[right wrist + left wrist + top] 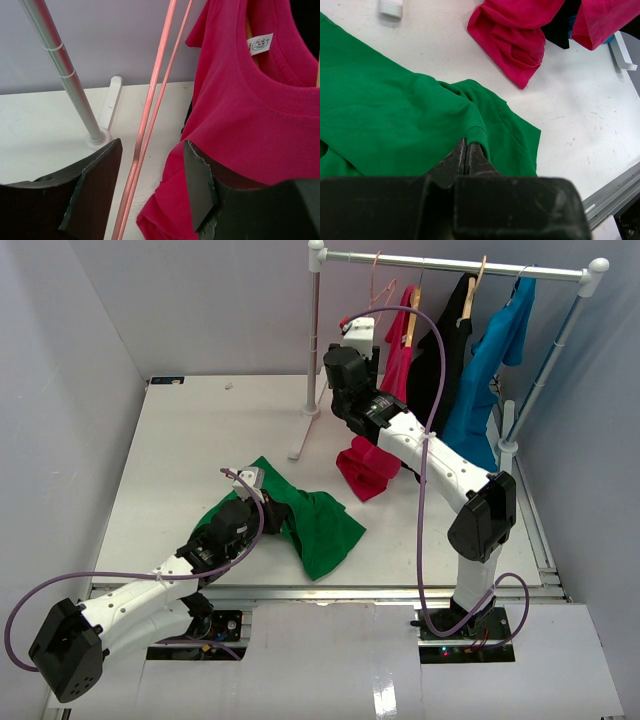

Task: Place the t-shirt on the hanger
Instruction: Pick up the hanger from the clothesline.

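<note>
The green t-shirt [315,525] lies crumpled on the table near the front. My left gripper [258,498] is shut on its ribbed collar, and the wrist view shows the collar [476,134] pinched at the closed tips of the gripper [467,143]. The pale pink wire hanger [381,288] hangs from the rack rail at the back. My right gripper [352,328] is raised beside it. In the right wrist view that gripper [152,150] is open, and the hanger's two thin wires [152,95] run between the jaws without being clamped.
A clothes rack [450,264] stands at the back, with a post [60,65] left of the hanger. A magenta shirt [250,115], a black garment [445,360] and a blue shirt [490,370] hang on it. The magenta cloth bunches on the table [512,42].
</note>
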`<action>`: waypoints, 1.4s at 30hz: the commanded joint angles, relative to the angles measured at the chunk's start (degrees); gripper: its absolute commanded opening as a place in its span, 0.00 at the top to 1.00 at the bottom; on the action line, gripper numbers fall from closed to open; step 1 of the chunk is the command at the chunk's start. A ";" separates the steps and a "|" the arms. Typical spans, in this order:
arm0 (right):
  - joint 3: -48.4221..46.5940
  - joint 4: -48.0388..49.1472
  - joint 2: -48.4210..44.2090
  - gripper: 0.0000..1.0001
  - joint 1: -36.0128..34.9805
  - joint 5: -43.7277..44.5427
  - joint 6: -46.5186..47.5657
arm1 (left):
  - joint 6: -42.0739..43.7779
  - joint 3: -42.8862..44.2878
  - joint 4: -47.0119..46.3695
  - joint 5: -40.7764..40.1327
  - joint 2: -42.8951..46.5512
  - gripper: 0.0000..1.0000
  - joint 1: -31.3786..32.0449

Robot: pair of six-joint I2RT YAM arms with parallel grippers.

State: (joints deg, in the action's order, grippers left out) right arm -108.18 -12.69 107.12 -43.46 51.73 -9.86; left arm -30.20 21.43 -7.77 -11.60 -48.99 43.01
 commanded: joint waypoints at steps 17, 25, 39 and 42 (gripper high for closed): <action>-1.52 2.07 -4.18 0.90 1.47 -0.02 10.65 | 0.22 -0.02 -0.58 -0.60 0.69 1.00 0.61; -1.88 4.53 -8.56 0.92 1.69 -2.94 17.83 | -0.14 -0.25 -0.32 -0.92 1.53 1.00 0.74; 21.06 -5.93 -27.05 0.92 -0.22 -15.68 4.16 | -4.34 5.98 3.01 -3.96 -2.42 1.00 0.67; 26.33 -8.40 -31.79 0.92 -2.69 -20.06 0.55 | -5.64 8.62 4.47 -2.56 -4.03 1.00 0.14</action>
State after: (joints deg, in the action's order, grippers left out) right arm -86.66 -16.59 80.19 -43.46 39.30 -2.54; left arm -33.45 24.84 -5.00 -14.53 -51.95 43.35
